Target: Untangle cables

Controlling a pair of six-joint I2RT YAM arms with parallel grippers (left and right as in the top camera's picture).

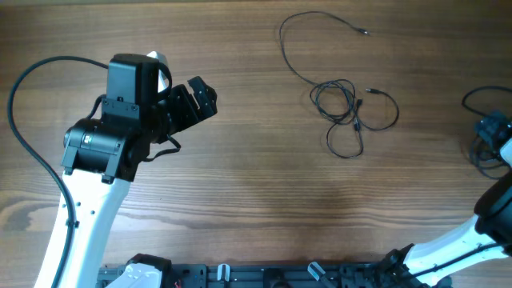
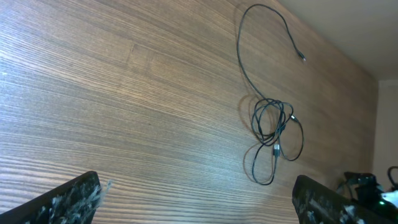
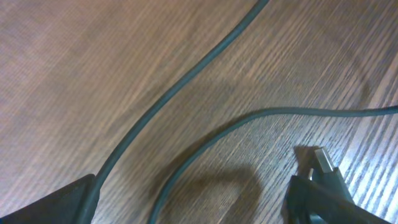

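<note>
Left arm [image 1: 84, 212]: white lower link, boxy black joint housings, black gripper [image 1: 205, 98]. A thick black arm cable [image 1: 11, 112] loops off its side. Its fingers [image 2: 71, 199] are black with whitish scuffs. Right arm [image 1: 448, 240]: white link, black joints.

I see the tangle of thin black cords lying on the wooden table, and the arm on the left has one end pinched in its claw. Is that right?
Not quite. The cables do lie on the wooden table, but the left gripper pinches nothing. The overhead view shows it well off to the side of them, with its jaws wide apart.
</note>
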